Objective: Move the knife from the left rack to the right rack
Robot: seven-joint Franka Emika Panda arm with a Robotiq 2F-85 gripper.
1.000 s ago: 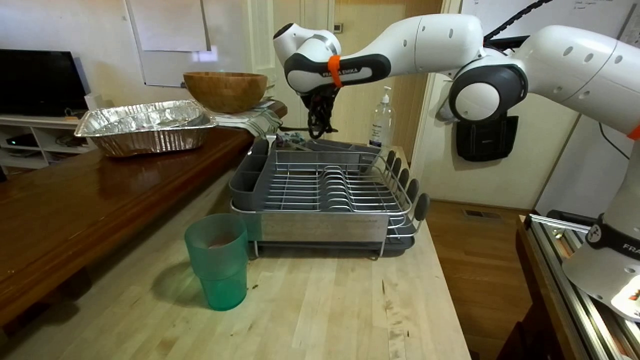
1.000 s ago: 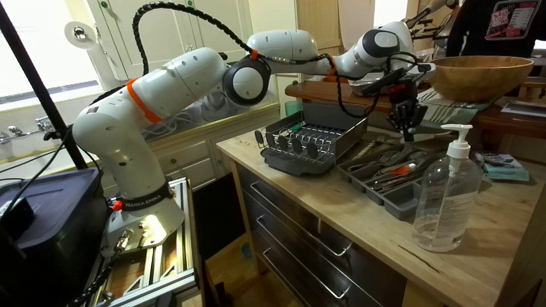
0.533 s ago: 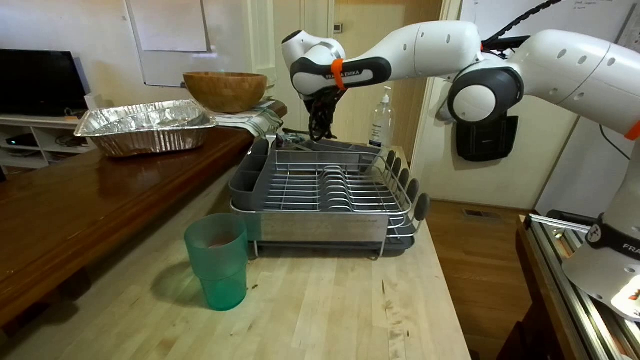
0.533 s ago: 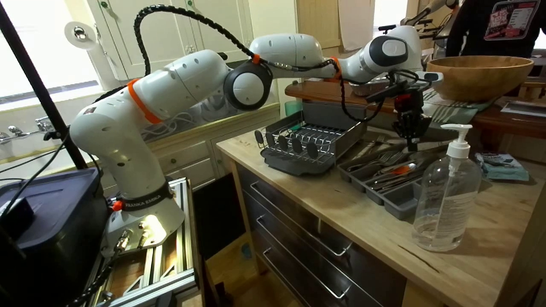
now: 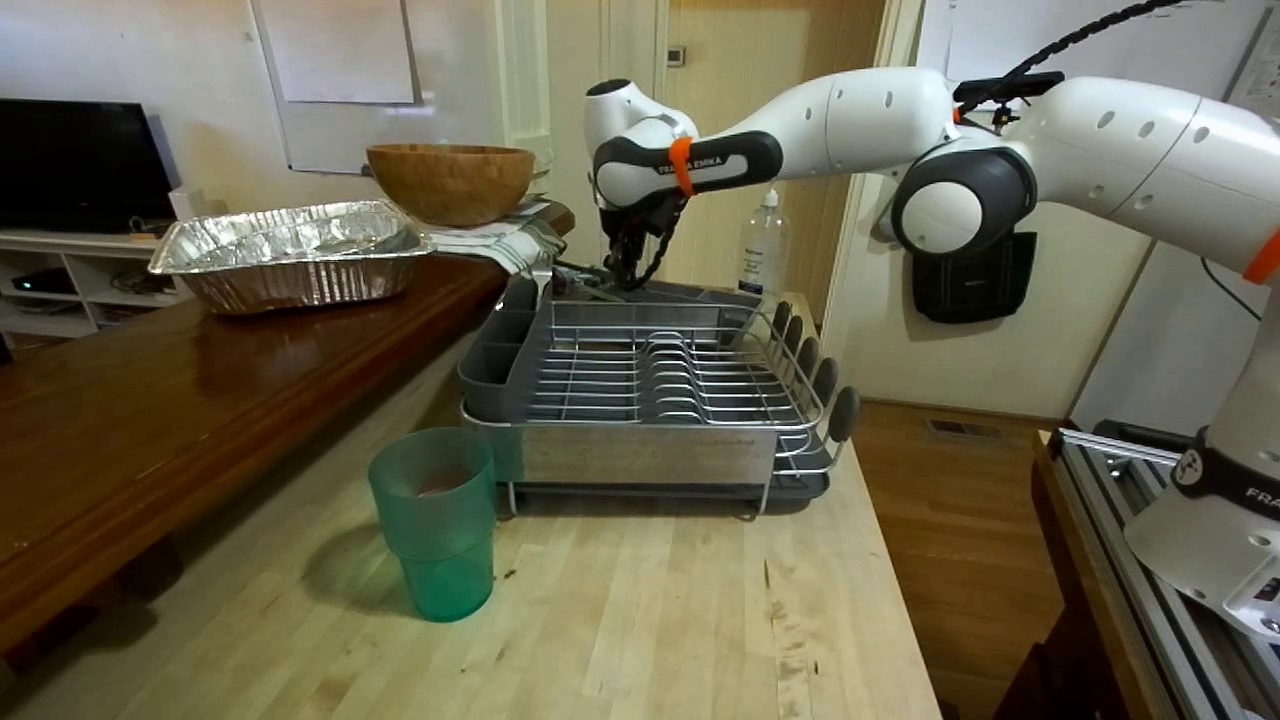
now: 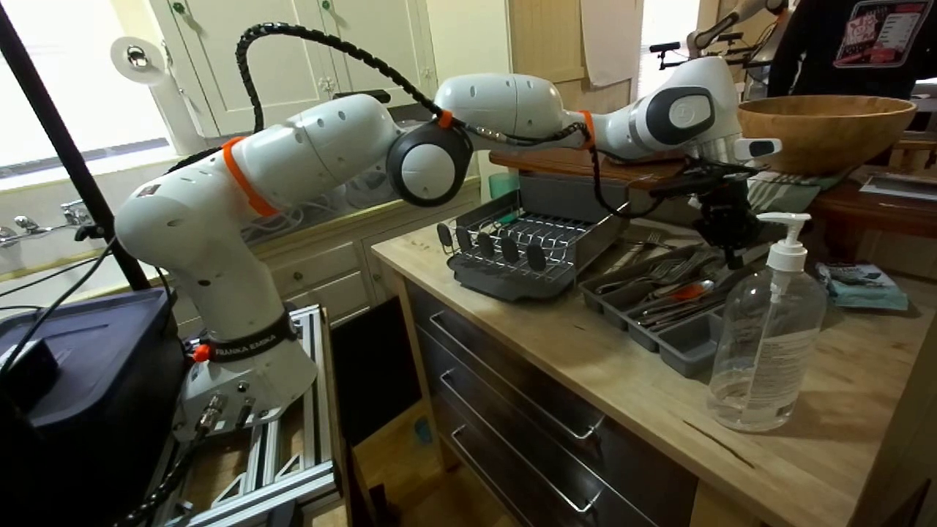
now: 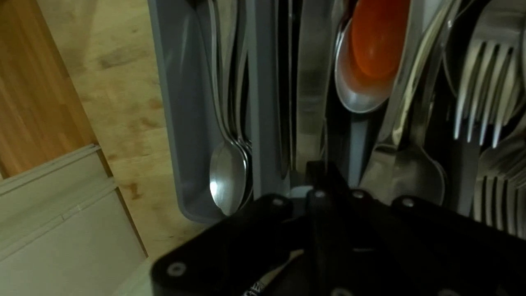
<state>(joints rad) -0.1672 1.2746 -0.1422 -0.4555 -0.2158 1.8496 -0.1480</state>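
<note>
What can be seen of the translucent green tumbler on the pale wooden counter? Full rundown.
Seen in both exterior views, the translucent green tumbler, plastic by its look, stands upright on the pale wooden counter, beside a corner of the grey wire dish drainer; whether tumbler and drainer touch can't be told. The round mouth is open; a wider upper part steps in to a narrower, tapering base. No handle shows. A reddish-brown patch, nature unclear, shows in the upper part. A shadow lies beside it.
</note>
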